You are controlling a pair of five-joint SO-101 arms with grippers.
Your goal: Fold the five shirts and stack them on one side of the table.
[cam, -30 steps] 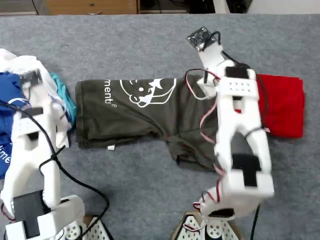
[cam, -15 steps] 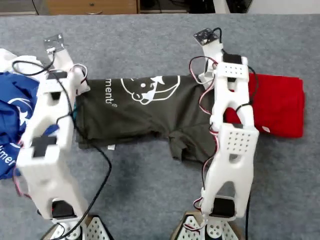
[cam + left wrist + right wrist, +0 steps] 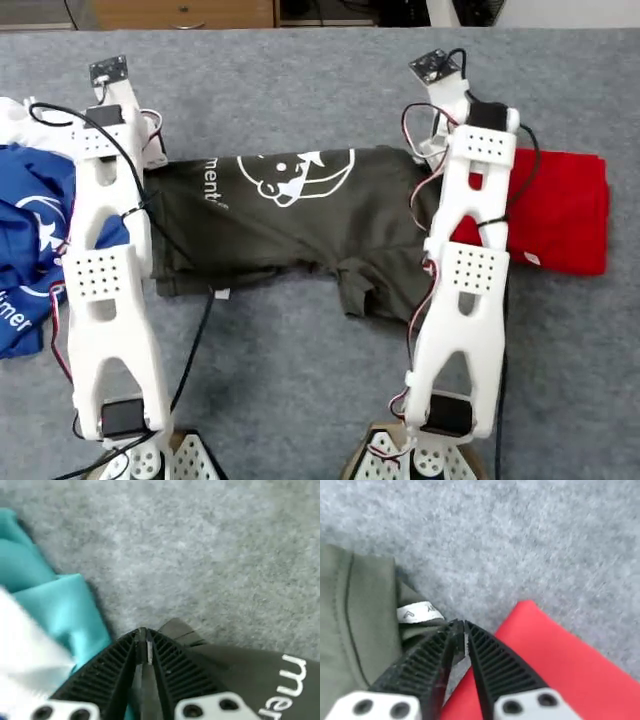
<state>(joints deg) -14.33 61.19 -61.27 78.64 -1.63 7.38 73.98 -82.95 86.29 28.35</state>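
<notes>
Far left on the grey surface point(image 3: 300, 90) there is a loose heap of clothes. A crumpled blue shirt point(image 3: 25, 235) with white print lies nearest the edge, and a white shirt point(image 3: 15, 115) is bunched up behind it. A teal shirt point(image 3: 55, 605) lies just beside the left arm's fingertips, up against the white one.

The left arm point(image 3: 105, 270) stretches out over the edge of that heap. Its left end effector point(image 3: 142, 636) is clenched, the ribbed black fingers pressed together at the tips on the far left corner of the dark olive shirt point(image 3: 290, 220). A small fold of that corner pokes out just past the tips.

The olive shirt lies spread across the middle of the surface between the two arms, white print facing up. Its far edge runs fairly straight from one arm to the other, while its near edge is rumpled and sags lower towards the right.

The right arm point(image 3: 470, 290) reaches over the shirt's right end. The right end effector point(image 3: 460, 627) is also clamped shut, pinching dark fabric at the shirt's far right corner, just beside a small white label point(image 3: 417, 612).

Furthest right, a red shirt point(image 3: 565, 210) lies folded into a neat rectangle. Its left edge touches the olive shirt and is partly covered by the right arm.
</notes>
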